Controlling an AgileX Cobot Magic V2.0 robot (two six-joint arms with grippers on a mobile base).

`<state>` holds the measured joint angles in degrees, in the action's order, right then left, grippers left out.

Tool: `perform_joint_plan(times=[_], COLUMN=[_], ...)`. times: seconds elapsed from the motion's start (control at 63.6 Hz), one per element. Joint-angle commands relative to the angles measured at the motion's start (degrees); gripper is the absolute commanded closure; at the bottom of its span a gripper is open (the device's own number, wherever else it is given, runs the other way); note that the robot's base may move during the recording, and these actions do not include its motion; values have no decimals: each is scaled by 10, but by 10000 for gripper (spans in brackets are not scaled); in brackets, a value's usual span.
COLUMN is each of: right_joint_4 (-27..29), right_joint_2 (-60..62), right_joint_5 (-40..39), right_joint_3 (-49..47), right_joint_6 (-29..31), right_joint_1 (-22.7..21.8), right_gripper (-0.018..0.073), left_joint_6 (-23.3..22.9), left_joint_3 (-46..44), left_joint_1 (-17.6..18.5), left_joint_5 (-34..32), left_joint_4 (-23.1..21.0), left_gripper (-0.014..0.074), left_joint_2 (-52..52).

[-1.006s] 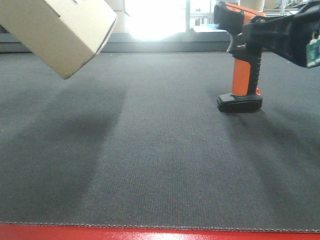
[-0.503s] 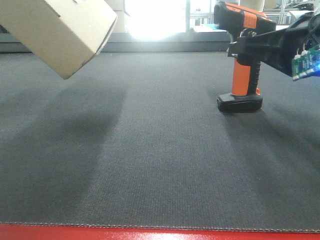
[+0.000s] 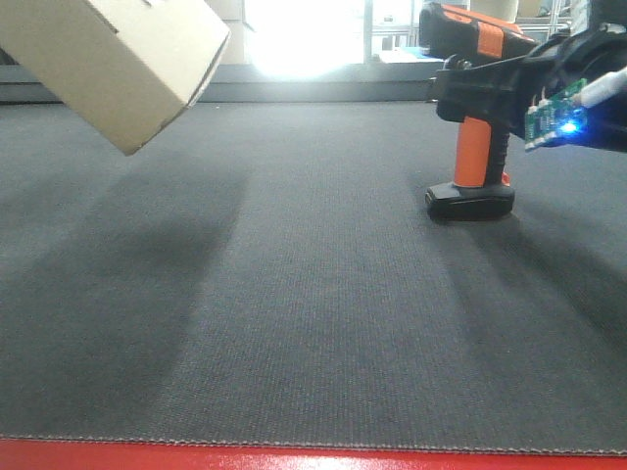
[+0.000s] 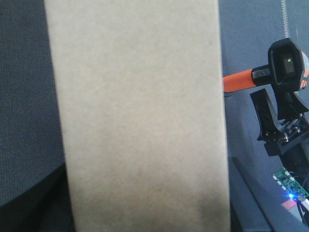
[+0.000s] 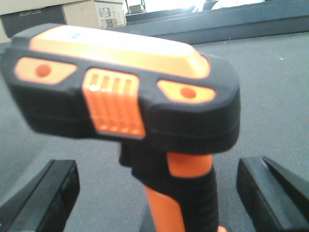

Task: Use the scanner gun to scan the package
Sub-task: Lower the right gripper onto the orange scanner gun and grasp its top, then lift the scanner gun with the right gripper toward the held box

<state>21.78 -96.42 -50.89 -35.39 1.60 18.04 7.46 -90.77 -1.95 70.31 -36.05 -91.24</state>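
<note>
The package (image 3: 118,61), a plain cardboard box, hangs tilted in the air at about 10 o'clock in the front view. It is clear of the table (image 3: 313,294), and a broad shadow lies on the dark grey cloth beneath it. From the left wrist it fills a broad band down the middle of the picture with one bare brown face. The left fingers show on either side of it, gripping it between them.

The scanner gun (image 3: 470,147) stands upright on its black base on the table, over at 2 o'clock. It has an orange handle and a black and orange head. In the left wrist view its dark scan window looks toward the package.

The right fingers (image 5: 41,195) are spread wide, one at 8 o'clock and the other at 4 o'clock in the right wrist view. The handle sits between them with table showing on either side, so they are released and not touching it.

A small green circuit board (image 3: 554,116) on the right arm glows blue, just beside the scanner at its 3 o'clock. A red strip (image 3: 313,458) runs along the near table edge at 6 o'clock. Cardboard boxes (image 5: 72,13) sit far back at 11 o'clock in the right wrist view.
</note>
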Motion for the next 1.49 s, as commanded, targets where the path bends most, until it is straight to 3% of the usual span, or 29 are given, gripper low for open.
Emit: perform_joint_plan(times=[0.0, 0.88, 0.959, 1.022, 1.258, 1.478], right_joint_4=[8, 44, 44, 44, 45, 45], right_joint_2=[-10, -42, -42, -42, -42, -16], right_joint_5=[-20, 1, 6, 6, -1, -17], right_joint_3=[-14, -69, -69, -69, -69, -69], right_joint_6=[-1, -1, -1, -1, -1, 13], right_joint_1=[0, 0, 0, 0, -3, -3], right_gripper=[-9, 8, 80, 190, 731, 713], left_joint_6=[0, 0, 0, 0, 0, 0], left_joint_3=[-3, -3, -3, -3, -3, -3], left_joint_1=[0, 0, 0, 0, 0, 0], left_joint_5=[-3, -3, -3, -3, -3, -3], left_joint_4=[-16, -9, -9, -9, -9, -9], left_gripper=[707, 707, 707, 707, 707, 707], left_joint_2=[7, 7, 7, 7, 7, 7])
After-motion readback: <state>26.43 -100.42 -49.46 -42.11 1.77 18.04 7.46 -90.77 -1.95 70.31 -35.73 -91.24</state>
